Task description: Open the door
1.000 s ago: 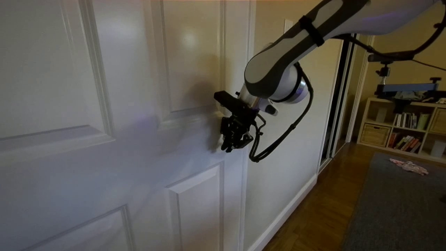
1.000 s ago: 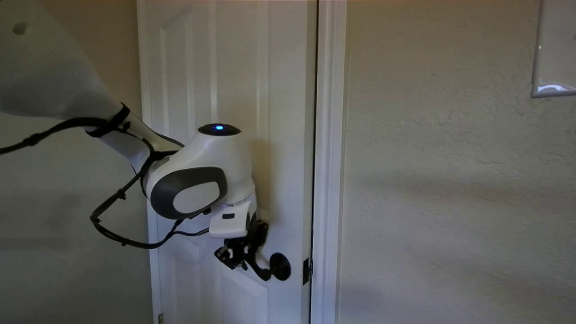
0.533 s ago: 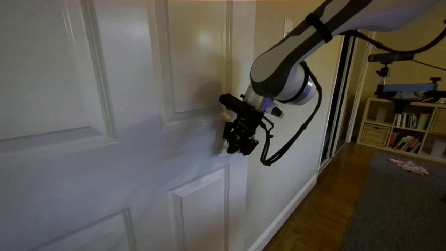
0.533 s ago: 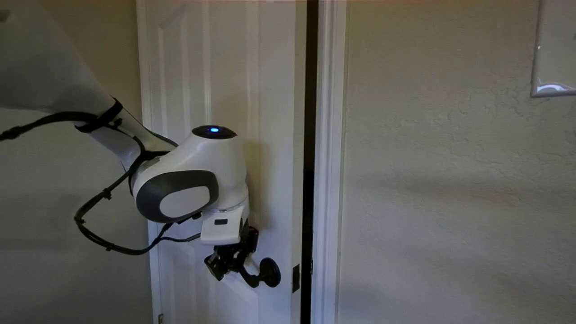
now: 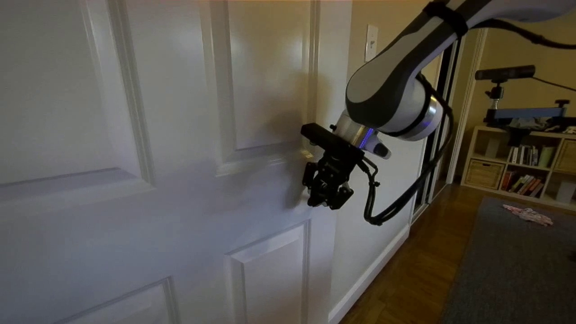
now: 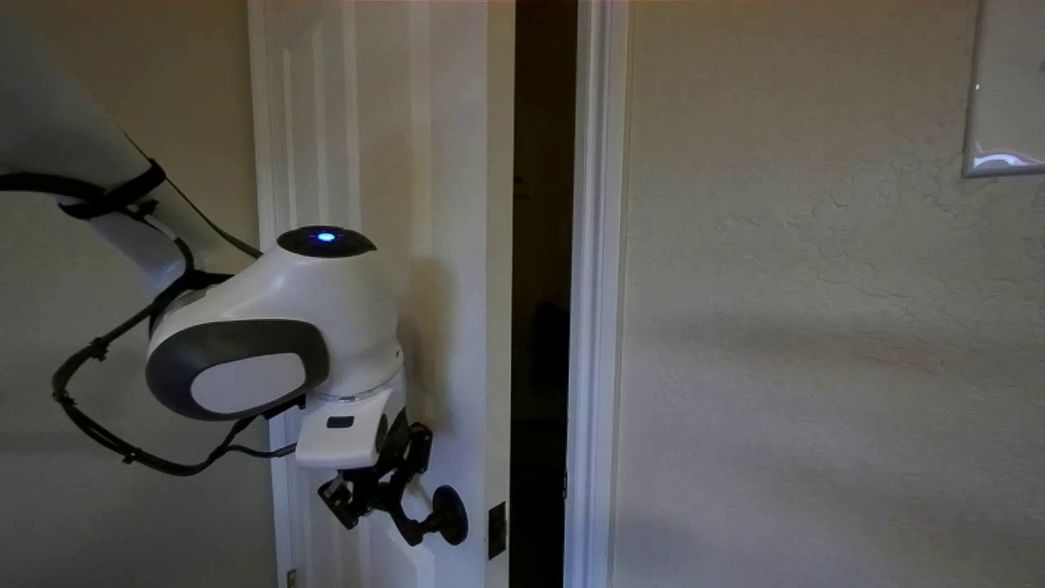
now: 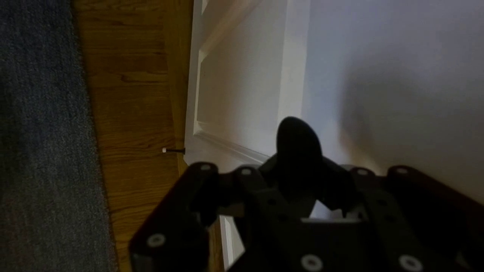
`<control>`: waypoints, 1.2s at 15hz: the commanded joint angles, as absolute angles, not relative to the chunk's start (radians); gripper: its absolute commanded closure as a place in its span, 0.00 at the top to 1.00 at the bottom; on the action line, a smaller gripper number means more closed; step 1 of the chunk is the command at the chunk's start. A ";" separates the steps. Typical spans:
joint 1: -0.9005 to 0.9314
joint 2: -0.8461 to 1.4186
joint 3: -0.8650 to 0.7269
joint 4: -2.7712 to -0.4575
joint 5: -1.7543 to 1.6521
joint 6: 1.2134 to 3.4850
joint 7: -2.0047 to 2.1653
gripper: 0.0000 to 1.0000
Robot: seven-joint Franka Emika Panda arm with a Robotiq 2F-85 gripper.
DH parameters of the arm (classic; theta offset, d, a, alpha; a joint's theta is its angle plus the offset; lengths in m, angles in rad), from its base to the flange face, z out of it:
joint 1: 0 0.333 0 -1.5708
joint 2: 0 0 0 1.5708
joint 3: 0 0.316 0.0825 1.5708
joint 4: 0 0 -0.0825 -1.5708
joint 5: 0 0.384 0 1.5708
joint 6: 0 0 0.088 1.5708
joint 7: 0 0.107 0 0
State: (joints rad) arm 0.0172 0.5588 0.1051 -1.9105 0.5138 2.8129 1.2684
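Observation:
The white panelled door (image 6: 457, 204) stands ajar, with a dark gap (image 6: 539, 245) between its edge and the white frame. The door (image 5: 189, 207) fills the left of an exterior view, and the wrist view shows its lower part (image 7: 245, 87). Its black lever handle (image 6: 450, 516) has a round base near the door edge. My gripper (image 6: 380, 496) is at the lever, tilted downward. In the wrist view the fingers close in on both sides of the dark lever (image 7: 298, 147). The gripper (image 5: 325, 198) hides the handle in an exterior view.
A white door frame (image 6: 594, 327) stands right of the gap. A cream wall with a light switch (image 5: 371, 42) lies behind the arm. A bookshelf (image 5: 517, 166), a camera mount (image 5: 524, 112) and a grey rug (image 5: 504, 261) are farther off. A small door stop (image 7: 174, 150) shows low on the door.
The door has swung away from its frame and the dark gap has widened. The gripper and arm have moved along with the handle.

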 commanded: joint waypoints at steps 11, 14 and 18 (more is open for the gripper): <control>-0.002 0.247 0.223 -2.308 0.846 2.655 0.864 0.92; 0.028 0.211 0.203 -2.326 0.818 2.644 0.811 1.00; 0.082 0.187 0.162 -2.316 0.717 2.651 0.859 1.00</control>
